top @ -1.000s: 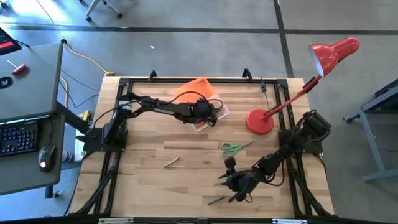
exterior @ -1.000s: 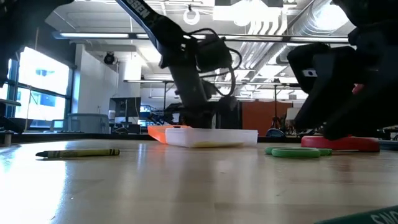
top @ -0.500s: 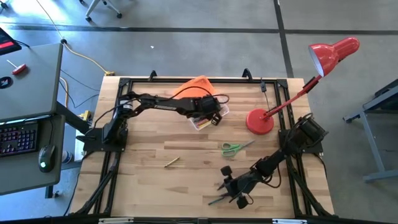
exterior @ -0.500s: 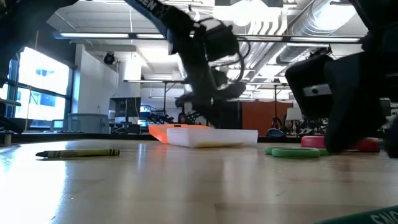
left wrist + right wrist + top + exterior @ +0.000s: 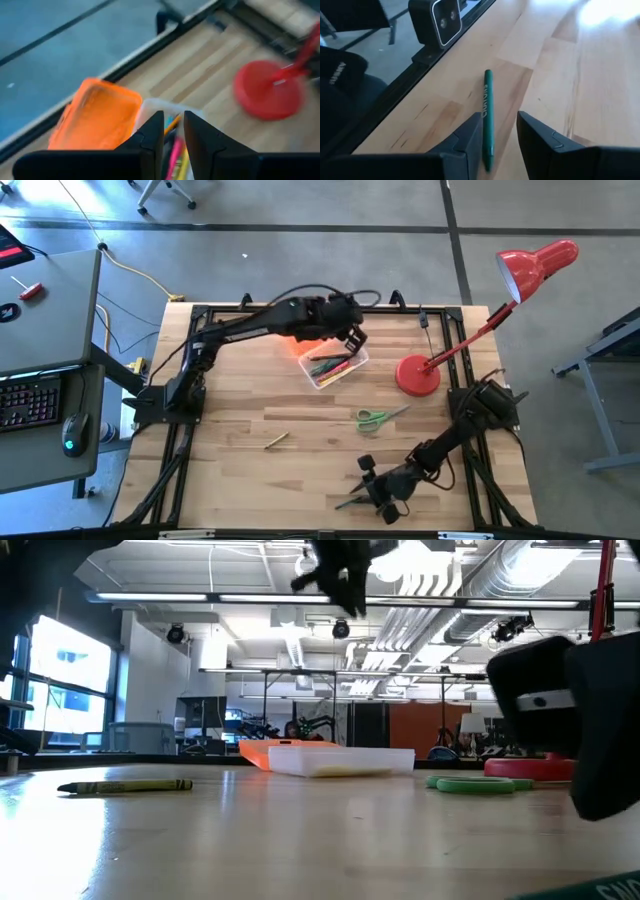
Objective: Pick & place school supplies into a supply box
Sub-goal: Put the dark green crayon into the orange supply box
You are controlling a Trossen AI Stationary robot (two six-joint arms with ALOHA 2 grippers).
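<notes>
Since a second ago the left hand (image 5: 345, 330) has risen from the supply box (image 5: 335, 367) and now hangs above its far edge, fingers (image 5: 150, 137) a narrow gap apart with nothing between them. Meanwhile the right hand (image 5: 375, 490) has dropped towards the bench's (image 5: 300, 430) near edge, jaws part open and bare, straddling the green crayon (image 5: 487, 117) that lies flat between its fingertips.

That green crayon looks light, stiff and waxy, so it may roll or slip; I would pinch it across its middle, on the paper wrap, jaws square to its length. Too hard a squeeze could snap it.

Other supplies are still out: a yellow crayon (image 5: 276, 440) lying apart to the left, and green scissors (image 5: 375, 417) near the red lamp base (image 5: 417, 374). Several pens already lie in the clear tray, its orange lid (image 5: 97, 117) open behind it
</notes>
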